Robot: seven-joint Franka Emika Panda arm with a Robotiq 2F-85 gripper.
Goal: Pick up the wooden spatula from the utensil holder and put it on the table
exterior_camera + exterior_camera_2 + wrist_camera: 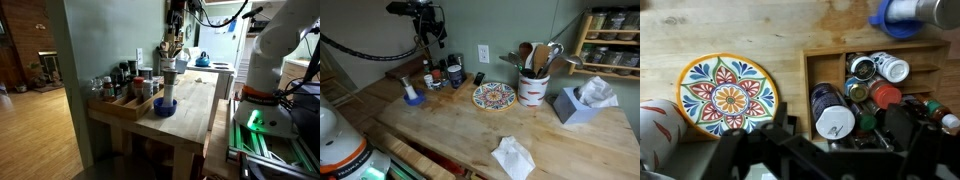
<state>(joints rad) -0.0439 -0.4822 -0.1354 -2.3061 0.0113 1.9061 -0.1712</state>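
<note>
Pale green wall (520, 25) with a white outlet (483, 52), behind a large light-wood table (460, 130) of thick planks. Toward the back of the top, in an exterior view, a white utensil holder (530, 90) with scattered red marks, upright, crowded with wooden and metal tools. Among them the wooden spatula (525, 52), handle down in the holder, blade up, not yet lifted out. Just beside the holder, a round plate (493, 96) painted in a bright floral pattern, lying flat. On the holder's other side, a blue-grey tissue box (580, 105) with a tissue sticking out. Nearer the front edge, a crumpled white tissue (512, 157). At the far corner, a shallow wooden tray (120, 105) packed with upright jars (865, 85), and close to it a blue bowl (165, 108) with a white bottle (169, 85) standing in it. High above the tray, well apart from the utensil holder, the black gripper (432, 40), hanging from the arm, holding nothing. From the wrist camera, dark fingers (740, 158) spread wide at the bottom of the picture, looking down on tray and plate. Mounted on the wall at one side, a wooden spice rack (610, 35). Beyond the table's end, a blue kettle (203, 60).
</note>
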